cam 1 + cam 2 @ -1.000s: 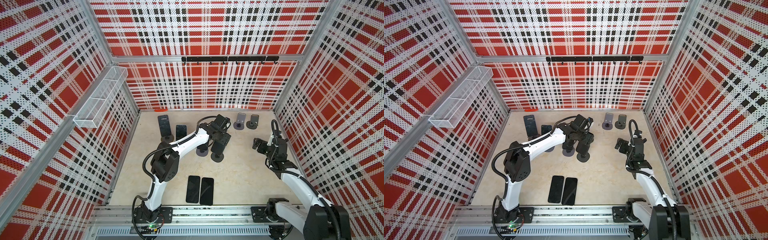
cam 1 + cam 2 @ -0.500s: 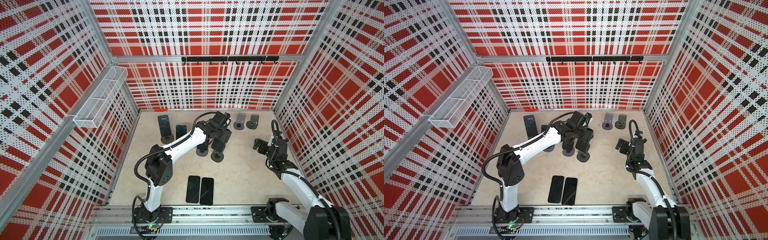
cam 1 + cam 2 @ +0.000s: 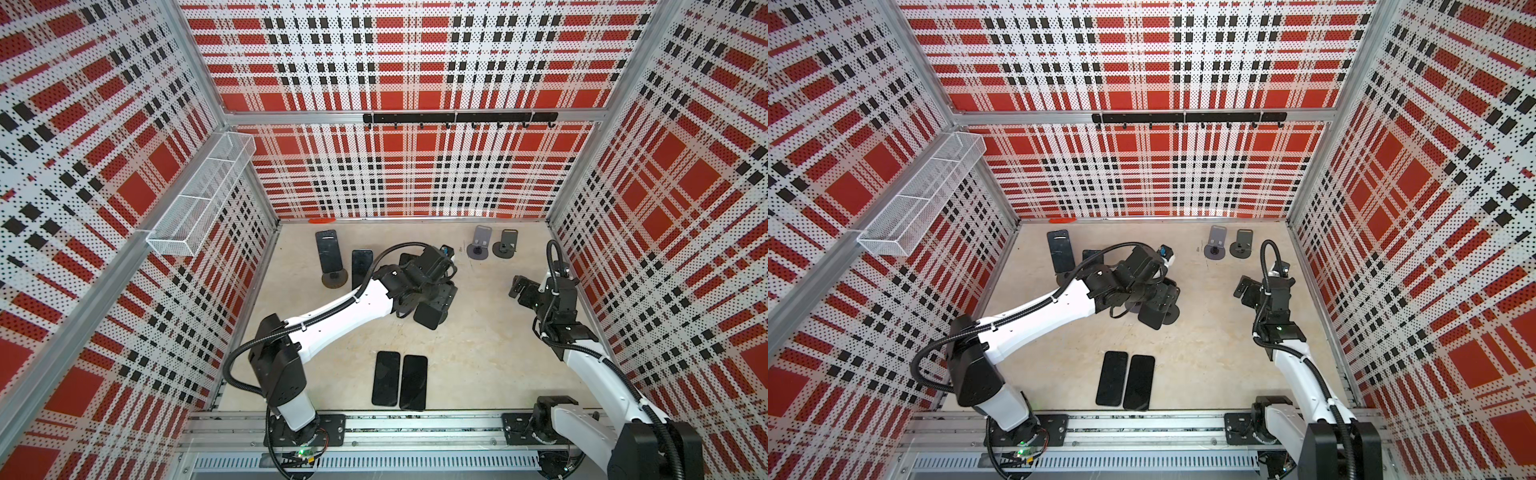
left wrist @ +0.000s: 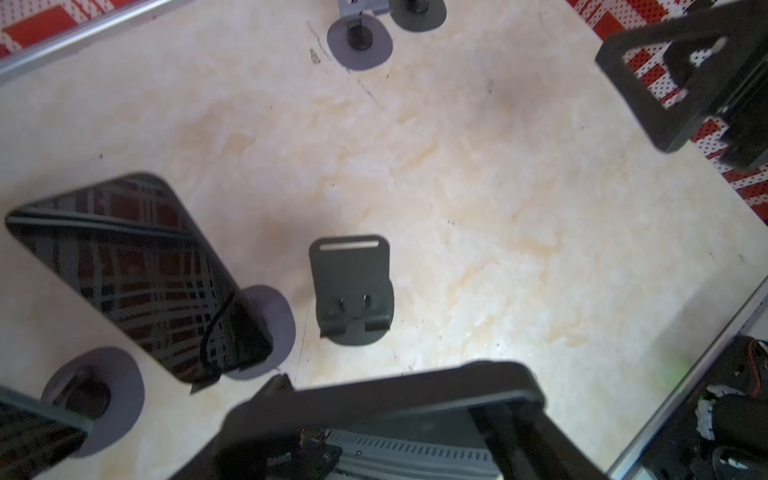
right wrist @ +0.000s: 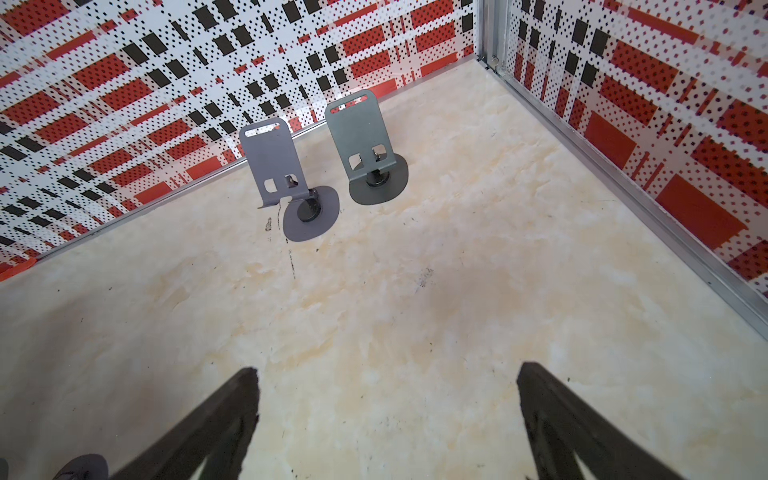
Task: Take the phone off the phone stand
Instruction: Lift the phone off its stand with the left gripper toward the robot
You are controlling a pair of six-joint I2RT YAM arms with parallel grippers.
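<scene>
progress: late | left pincer point(image 3: 433, 306) narrow, gripping phone point(image 4: 382, 395), lifted clear over its empty phone stand point(image 4: 351, 291) | right pincer point(image 5: 386, 415) wide, idle | done: removal looks complete | left: likely lay phone on table point(image 3: 478, 353) beside two flat phones point(image 3: 386, 378)

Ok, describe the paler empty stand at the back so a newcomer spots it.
Follow the back wall to its right end, where two empty stands sit side by side. Pick the bluish-grey stand, nearer the middle; the neighbouring stand is darker.

In the left wrist view the held phone point(image 4: 382, 399) is blurred and cut off at the edge
</scene>
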